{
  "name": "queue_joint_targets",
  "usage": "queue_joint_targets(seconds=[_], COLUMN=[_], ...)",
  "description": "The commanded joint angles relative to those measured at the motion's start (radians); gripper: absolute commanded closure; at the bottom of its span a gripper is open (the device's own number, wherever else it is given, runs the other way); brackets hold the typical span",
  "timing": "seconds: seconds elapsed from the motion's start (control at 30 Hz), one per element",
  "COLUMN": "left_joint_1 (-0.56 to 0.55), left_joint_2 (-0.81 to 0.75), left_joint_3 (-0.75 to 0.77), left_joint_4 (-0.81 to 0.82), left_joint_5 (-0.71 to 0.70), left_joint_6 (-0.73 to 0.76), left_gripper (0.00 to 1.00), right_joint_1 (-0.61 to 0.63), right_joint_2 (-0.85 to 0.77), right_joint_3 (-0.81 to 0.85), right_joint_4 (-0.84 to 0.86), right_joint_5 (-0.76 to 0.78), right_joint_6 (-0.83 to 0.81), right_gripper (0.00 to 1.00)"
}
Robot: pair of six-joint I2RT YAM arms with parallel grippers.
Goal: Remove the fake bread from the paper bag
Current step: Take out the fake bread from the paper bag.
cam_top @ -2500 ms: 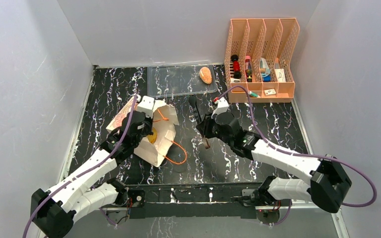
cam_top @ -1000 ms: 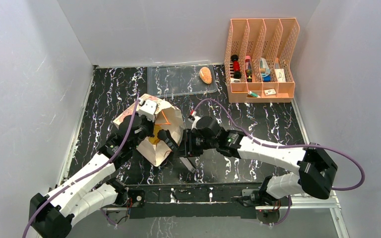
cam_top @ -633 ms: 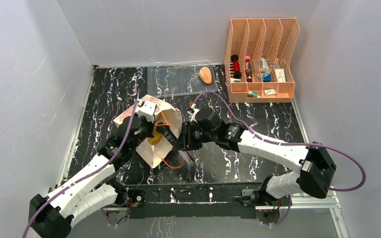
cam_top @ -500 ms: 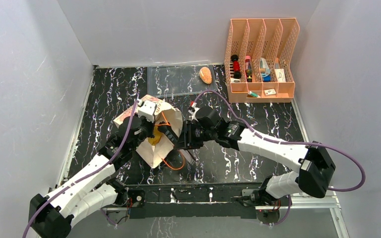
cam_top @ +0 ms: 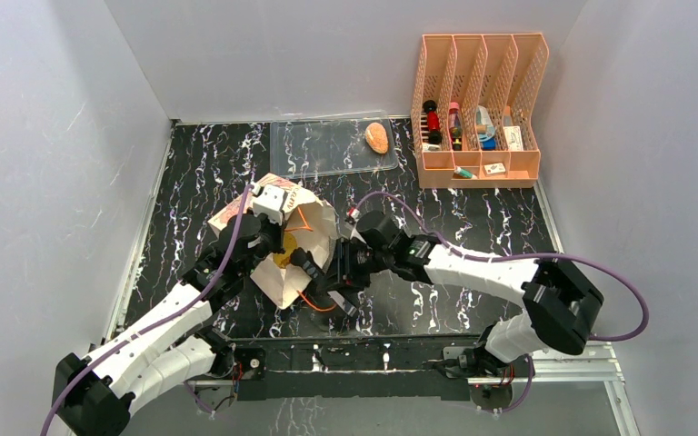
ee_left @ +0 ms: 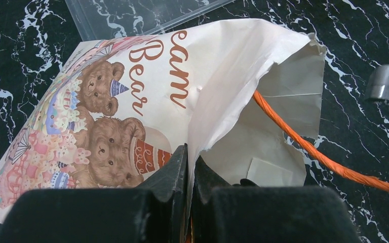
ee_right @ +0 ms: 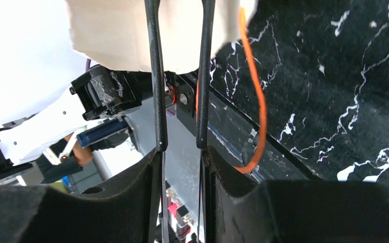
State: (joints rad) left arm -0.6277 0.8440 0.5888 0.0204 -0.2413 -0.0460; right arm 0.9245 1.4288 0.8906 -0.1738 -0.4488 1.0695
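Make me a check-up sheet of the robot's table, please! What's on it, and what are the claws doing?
Surface: black marbled table with white veins; no spills seen.
Job's things: paper bag with its mouth open and teddy-bear print facing up; something yellow shows inside; one oval bun lies on the clear tray.
Clutter: peach organizer at the far right, small items in its slots.
Grippers: left claw shut on the bag's mouth edge; right claw at the bag's mouth, tips hidden, grip unclear.
Cables: purple cable along each arm; the bag's orange cord trails on the table.
Surroundings: plain grey walls on three sides.
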Motion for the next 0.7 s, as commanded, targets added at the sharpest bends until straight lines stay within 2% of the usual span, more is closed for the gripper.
queue_joint_targets(seconds=[0.0,0.37,0.67], left_joint_1=[-0.003,-0.003,-0.004], left_joint_2=[-0.006,-0.002,-0.009], left_joint_3=[-0.004,-0.007,-0.006], left_joint_4=[0.037,0.047,0.054], left_joint_5=[-0.025,-0.010,-0.008], left_joint_6=[-0.009,-0.018,-0.026], left_gripper=[1.00,1.00,1.00], right_joint_1=[-0.001,0.004,0.014], right_joint_2=[-0.034,0.053,0.094], right_joint_3=[-0.051,-0.096,-0.083], right_joint_4=[0.148,0.341,0.338], right_joint_5=[-0.064,-0.124,-0.133], right_joint_6=[0.108,0.264,0.298], right_gripper=[0.71,0.67,0.67])
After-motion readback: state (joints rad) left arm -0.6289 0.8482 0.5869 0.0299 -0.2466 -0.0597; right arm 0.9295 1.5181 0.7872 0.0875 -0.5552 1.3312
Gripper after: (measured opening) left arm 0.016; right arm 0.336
